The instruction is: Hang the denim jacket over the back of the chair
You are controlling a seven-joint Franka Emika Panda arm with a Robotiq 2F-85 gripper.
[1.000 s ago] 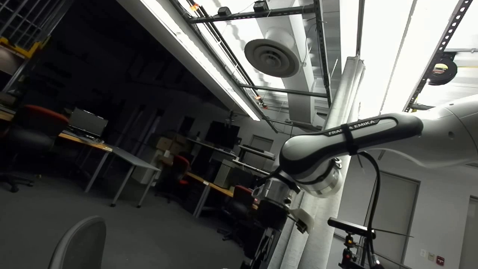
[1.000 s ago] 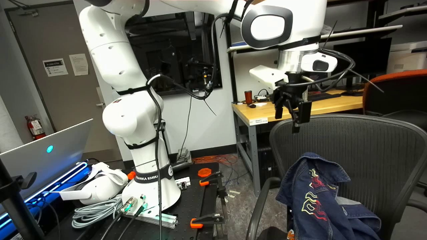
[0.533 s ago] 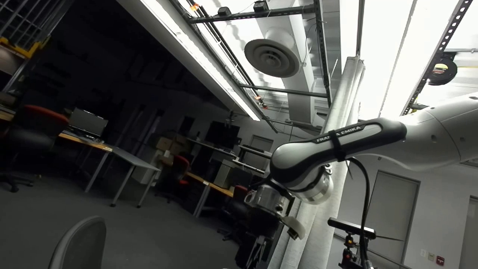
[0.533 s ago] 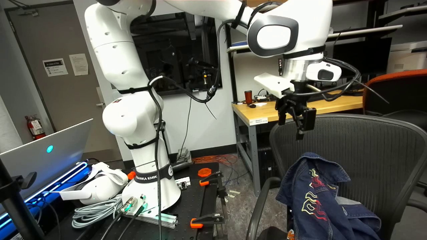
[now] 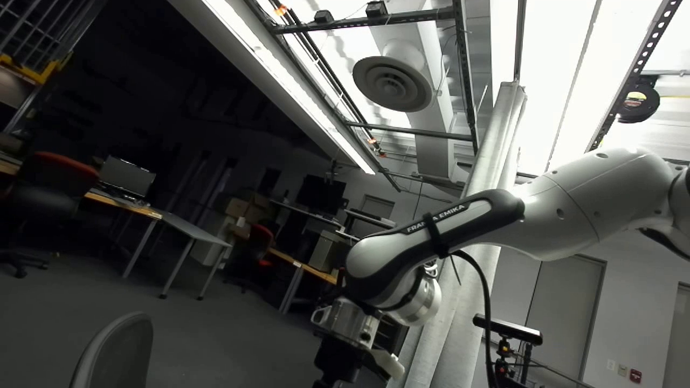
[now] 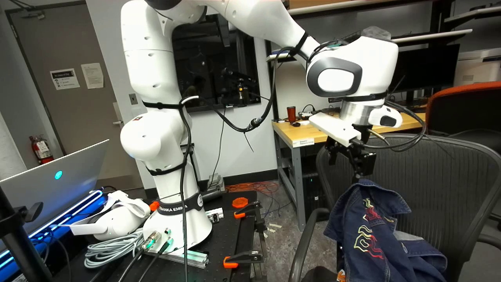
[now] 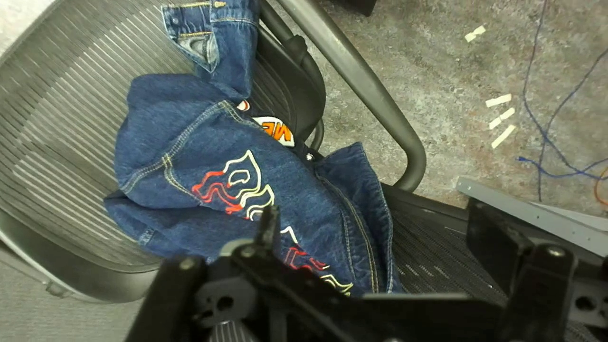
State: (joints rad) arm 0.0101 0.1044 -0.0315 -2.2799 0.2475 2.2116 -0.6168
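Observation:
The denim jacket (image 6: 368,235) is dark blue with red and pale stitched marks. It lies bunched on the chair's seat (image 7: 61,142), its upper end leaning toward the dark mesh back (image 6: 430,176). In the wrist view the jacket (image 7: 304,190) spreads across the middle, its lower part hidden by the gripper. My gripper (image 6: 352,166) is open and empty, just above the jacket's upper end and in front of the chair back. In the wrist view the gripper's (image 7: 380,232) fingers stand wide apart. A grey rounded chair back (image 5: 121,350) shows at lower left in an exterior view.
The chair's armrest (image 6: 307,246) curves up beside the jacket and also shows in the wrist view (image 7: 370,85). A wooden desk (image 6: 379,125) stands behind the chair. An orange-topped chair (image 6: 465,109) is at the right. A black clamp (image 6: 250,256) sits on the robot table's edge.
My gripper has come down toward the jacket, shifting slightly right in an exterior view where the jacket shows. It stays open. The jacket and chair have not moved.

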